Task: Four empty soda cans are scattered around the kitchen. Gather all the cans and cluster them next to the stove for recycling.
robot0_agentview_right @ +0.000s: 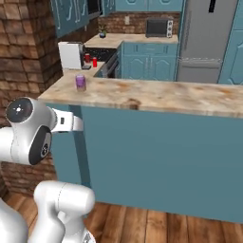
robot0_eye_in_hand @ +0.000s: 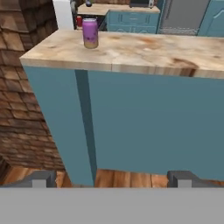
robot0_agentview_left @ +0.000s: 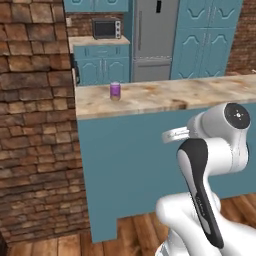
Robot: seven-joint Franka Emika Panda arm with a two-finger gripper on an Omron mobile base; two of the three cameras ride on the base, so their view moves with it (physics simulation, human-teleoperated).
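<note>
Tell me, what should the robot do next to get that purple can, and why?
Probably raise the open gripper up and forward toward the purple can. The can stands upright on the wooden counter near its left end, while the gripper sits lower, facing the blue counter front and holding nothing.

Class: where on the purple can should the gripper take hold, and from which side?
Grip the purple can around its mid-body, probably approaching level from the robot's side of the counter. It stands upright near that edge, and the open gripper looks wide enough to span it.
</note>
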